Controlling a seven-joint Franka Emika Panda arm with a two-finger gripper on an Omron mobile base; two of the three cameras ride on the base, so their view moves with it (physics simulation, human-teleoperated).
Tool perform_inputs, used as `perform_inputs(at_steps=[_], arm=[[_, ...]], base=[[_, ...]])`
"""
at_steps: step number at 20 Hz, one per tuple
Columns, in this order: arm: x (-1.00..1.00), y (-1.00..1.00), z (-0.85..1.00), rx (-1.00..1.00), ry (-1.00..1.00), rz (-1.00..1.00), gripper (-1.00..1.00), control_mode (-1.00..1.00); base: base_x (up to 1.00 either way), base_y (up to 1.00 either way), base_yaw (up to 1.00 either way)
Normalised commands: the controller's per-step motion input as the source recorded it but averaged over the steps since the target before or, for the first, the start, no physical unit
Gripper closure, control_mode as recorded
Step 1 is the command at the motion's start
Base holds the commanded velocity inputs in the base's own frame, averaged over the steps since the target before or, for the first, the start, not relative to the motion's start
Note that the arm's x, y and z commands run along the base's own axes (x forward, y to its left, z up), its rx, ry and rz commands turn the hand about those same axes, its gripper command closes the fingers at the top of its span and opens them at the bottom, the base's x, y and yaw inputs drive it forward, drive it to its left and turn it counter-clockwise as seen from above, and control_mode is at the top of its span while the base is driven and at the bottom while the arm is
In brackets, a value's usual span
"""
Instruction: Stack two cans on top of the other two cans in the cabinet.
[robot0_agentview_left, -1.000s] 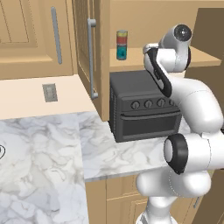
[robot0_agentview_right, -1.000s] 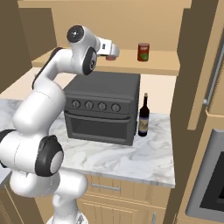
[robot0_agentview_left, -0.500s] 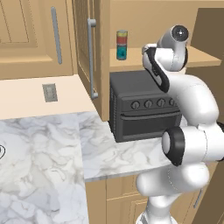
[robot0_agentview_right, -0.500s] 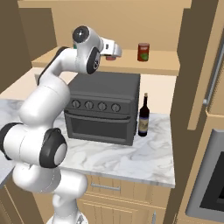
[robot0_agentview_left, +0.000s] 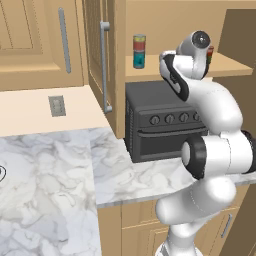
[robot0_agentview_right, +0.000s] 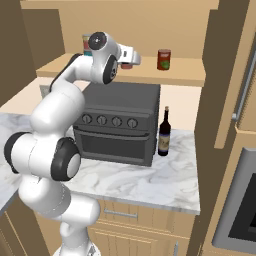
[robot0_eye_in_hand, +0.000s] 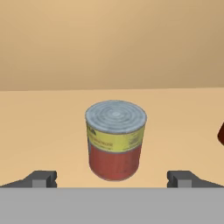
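Gripper (robot0_eye_in_hand: 112, 179) released, jaws wide, nothing held. Yellow-and-red can (robot0_eye_in_hand: 115, 139) upright on cabinet shelf (robot0_eye_in_hand: 43, 131) just ahead, centred between finger tips (robot0_eye_in_hand: 41, 178), not touched. Edge of dark red can (robot0_eye_in_hand: 221, 132) at right of hand view. Right base view: dark red can (robot0_agentview_right: 163, 59) on shelf, right of hand. Left base view: tall can (robot0_agentview_left: 139, 43), red above and teal below (robot0_agentview_left: 139, 60), at shelf's left end, beside open cabinet door (robot0_agentview_left: 97, 55). Black oven (robot0_agentview_right: 120, 122) below shelf, wine bottle (robot0_agentview_right: 164, 132) beside it on marble counter (robot0_agentview_right: 150, 180).

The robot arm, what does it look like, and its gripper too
The arm is glossy white, built of rounded, bulbous segments with dark grey to black joint rings and caps. The gripper ends in two small, blocky dark grey fingertips. No cables or markings are visible.
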Motion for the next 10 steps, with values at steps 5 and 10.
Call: perform_inputs(at_steps=[5,10], arm=[[0.23,-0.05,-0.03,0.00,0.01,0.03,-1.00,-1.00],[0.18,-0.01,-0.05,0.00,0.01,0.02,-1.00,-1.00]], base=[[0.00,0.00,0.00],[0.00,0.00,0.00]])
